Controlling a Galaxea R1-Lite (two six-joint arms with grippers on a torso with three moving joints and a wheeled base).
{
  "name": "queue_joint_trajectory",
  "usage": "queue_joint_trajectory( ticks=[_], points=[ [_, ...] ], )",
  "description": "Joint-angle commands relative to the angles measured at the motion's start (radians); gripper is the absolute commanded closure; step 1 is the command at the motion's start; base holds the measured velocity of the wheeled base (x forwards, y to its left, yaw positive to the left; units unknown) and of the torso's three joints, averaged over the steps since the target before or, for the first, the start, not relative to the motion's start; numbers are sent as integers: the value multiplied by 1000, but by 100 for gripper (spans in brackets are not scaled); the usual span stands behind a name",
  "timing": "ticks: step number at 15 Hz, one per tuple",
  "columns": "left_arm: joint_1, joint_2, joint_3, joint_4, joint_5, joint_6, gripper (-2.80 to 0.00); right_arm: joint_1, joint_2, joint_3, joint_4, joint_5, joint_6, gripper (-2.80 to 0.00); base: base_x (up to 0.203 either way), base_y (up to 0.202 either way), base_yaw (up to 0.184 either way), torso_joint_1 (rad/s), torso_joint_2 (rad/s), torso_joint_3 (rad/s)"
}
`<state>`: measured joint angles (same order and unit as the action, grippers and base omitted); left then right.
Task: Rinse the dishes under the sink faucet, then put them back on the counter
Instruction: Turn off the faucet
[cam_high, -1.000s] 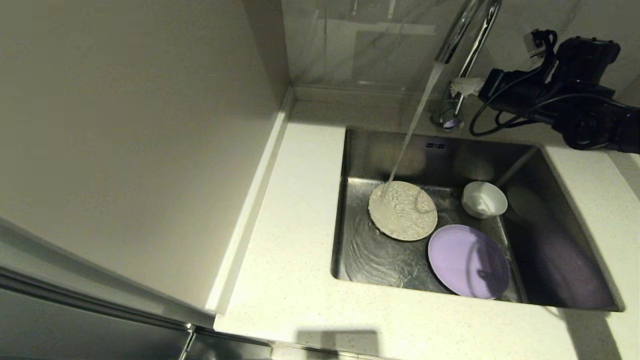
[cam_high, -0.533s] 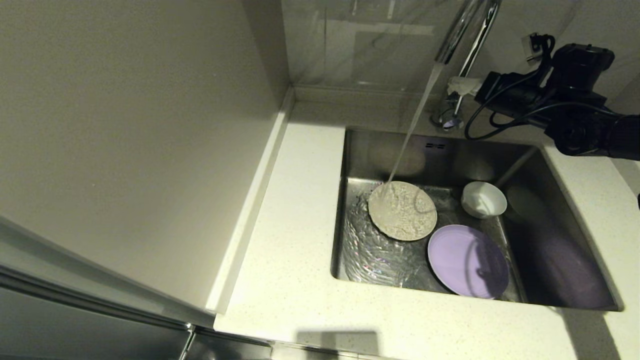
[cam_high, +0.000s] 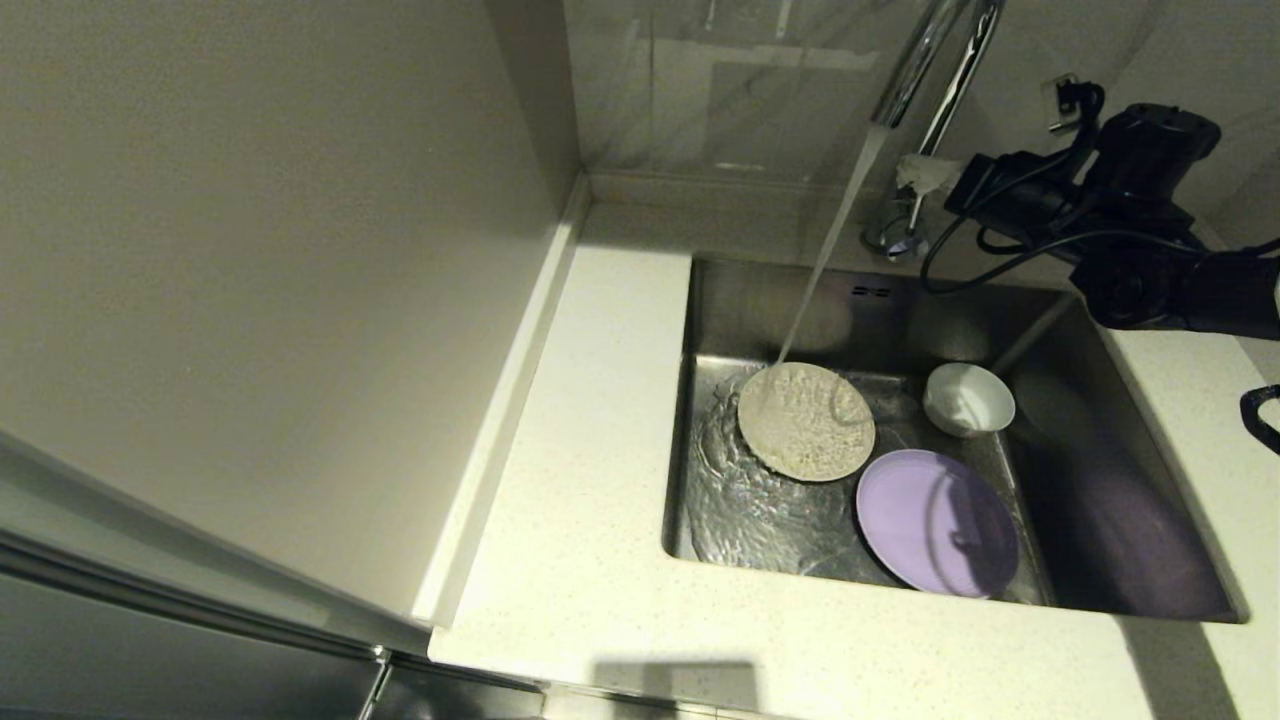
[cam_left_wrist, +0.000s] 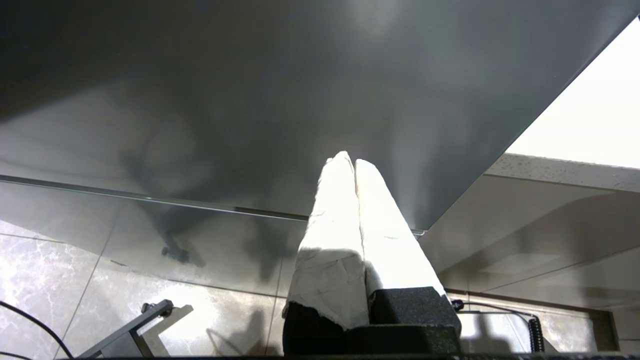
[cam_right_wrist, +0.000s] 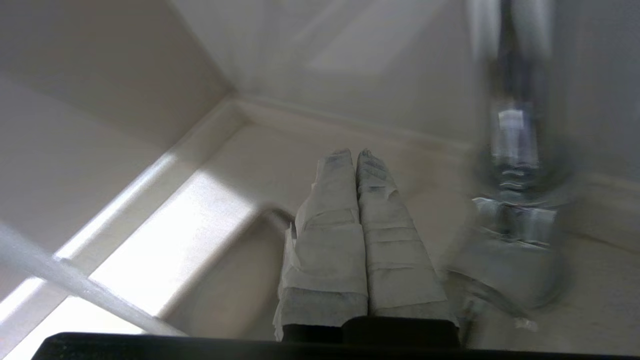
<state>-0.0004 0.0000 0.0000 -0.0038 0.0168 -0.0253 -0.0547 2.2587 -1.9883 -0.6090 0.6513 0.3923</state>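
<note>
Head view, faucet (cam_high: 935, 70) top cropped, drain hidden under dishes (cam_high: 806, 421)

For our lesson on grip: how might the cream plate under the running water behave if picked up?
The cream plate is wet under the stream, so it is probably slippery. It lies flat on the sink floor, so its rim is likely hard to get under. It looks stiff and may chip if dropped.
</note>
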Motion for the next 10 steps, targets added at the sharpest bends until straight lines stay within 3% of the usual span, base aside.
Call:
queue_joint_trajectory(
  ticks=[1, 4, 6, 8, 10],
  points=[
    [0, -3, 0, -1, 0, 0, 0, -2, -20, -3, -27, 5, 5, 0, 0, 0, 0, 0, 0, 0],
    [-1, -3, 0, -1, 0, -1, 0, -5, -62, -13, -67, 4, 10, 0, 0, 0, 0, 0, 0, 0],
    [0, -4, 0, -1, 0, 0, 0, -7, -104, -11, -65, 6, 84, 0, 0, 0, 0, 0, 0, 0],
    [0, -3, 0, -1, 0, -1, 0, -10, -152, -4, 34, 12, 102, 0, 0, 0, 0, 0, 0, 0],
    [0, -3, 0, -1, 0, -1, 0, -12, -196, 4, 220, 14, 76, 0, 0, 0, 0, 0, 0, 0]
  ],
)
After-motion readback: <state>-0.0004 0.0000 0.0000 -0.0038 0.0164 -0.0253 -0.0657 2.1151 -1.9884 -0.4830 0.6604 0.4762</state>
